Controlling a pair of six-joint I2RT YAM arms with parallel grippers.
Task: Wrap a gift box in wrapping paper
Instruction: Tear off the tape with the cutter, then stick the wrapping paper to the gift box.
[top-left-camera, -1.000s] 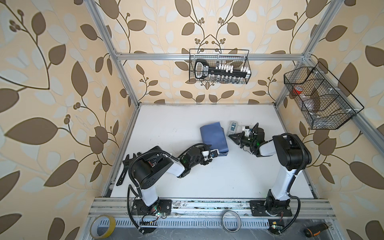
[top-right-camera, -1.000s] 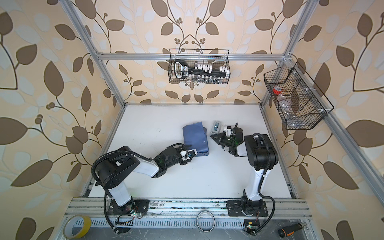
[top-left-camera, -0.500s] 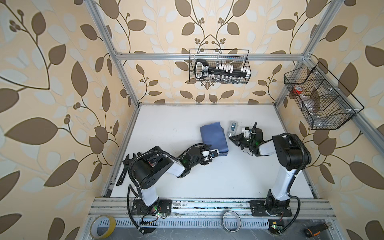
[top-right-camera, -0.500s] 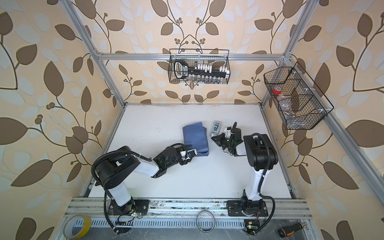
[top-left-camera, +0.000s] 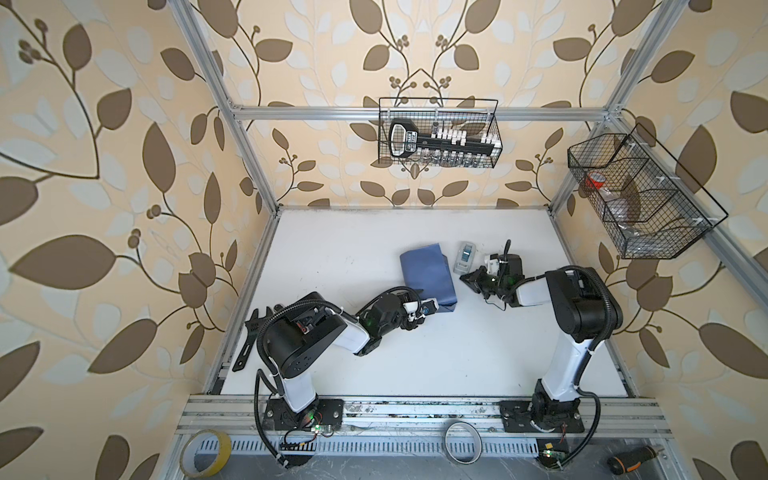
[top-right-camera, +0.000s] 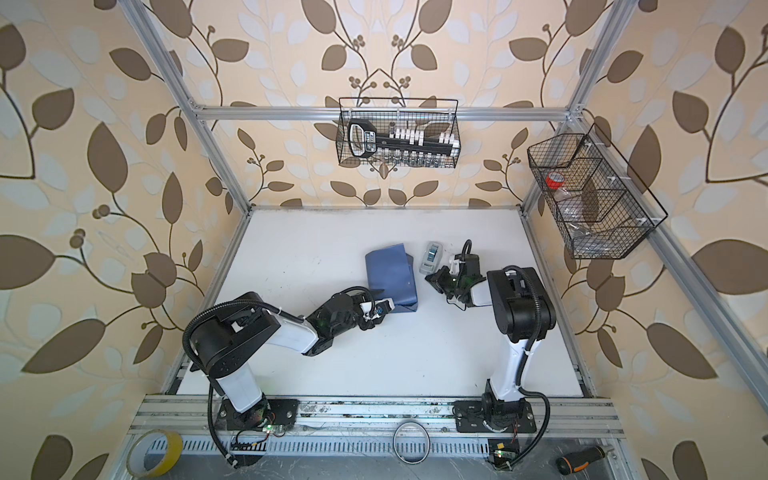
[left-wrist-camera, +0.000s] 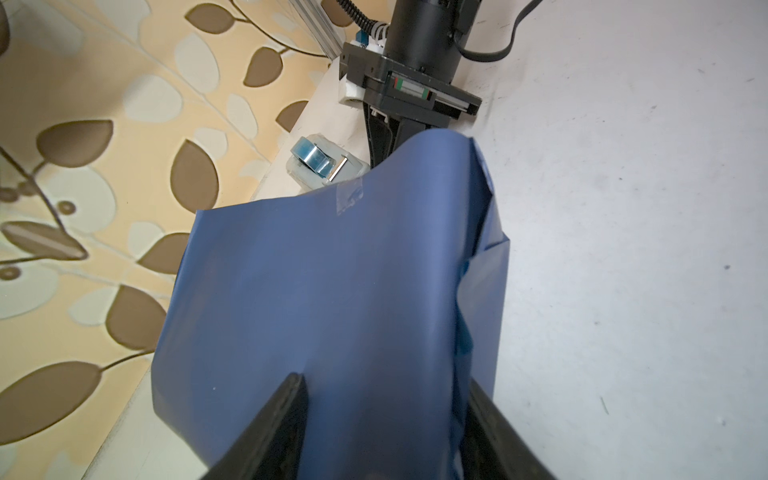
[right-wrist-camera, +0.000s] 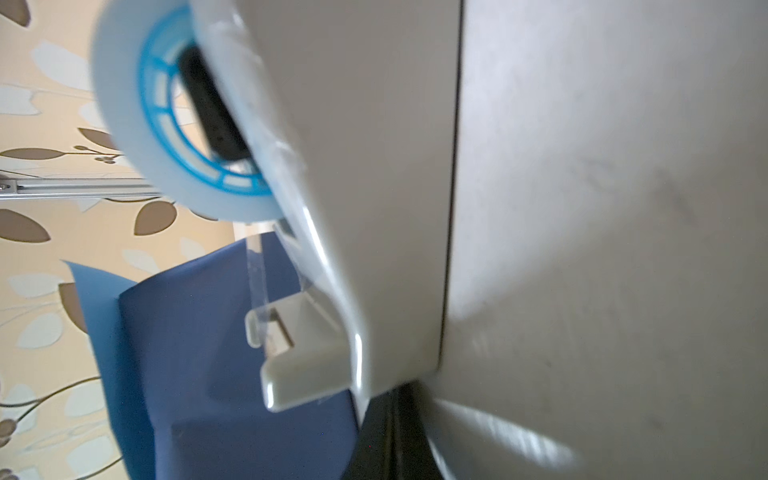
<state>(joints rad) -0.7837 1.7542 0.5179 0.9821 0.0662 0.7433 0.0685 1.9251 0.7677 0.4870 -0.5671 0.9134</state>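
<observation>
Two claws: left claw (left-wrist-camera: 383, 379) half-wide, seemingly tight on the wrapping paper (left-wrist-camera: 324, 270); right claw (top-left-camera: 468, 277) closed beside tape dispenser (top-left-camera: 465, 257)

Both top views: mounted high above the front edge, side by side, looking steeply down on the whole white table (top-left-camera: 457, 353) (top-right-camera: 415, 353) and the patterned walls (top-left-camera: 124, 208) around it. Nearly the same picture twice, only shifted a little sideways.

Left wrist view: fixed just behind the left end effector (left-wrist-camera: 382, 419), very near. Looking along its fingers (left-wrist-camera: 278, 415), over the wrapping paper (left-wrist-camera: 332, 291), toward the tape dispenser (left-wrist-camera: 324, 166) and the right end effector (left-wrist-camera: 390, 133).

Right wrist view: extremely near the tape dispenser (right-wrist-camera: 374, 124), partly blurred, facing back toward the same wrapping paper (right-wrist-camera: 208, 353).

Shared by all four views: wrapping paper and tape dispenser.
</observation>
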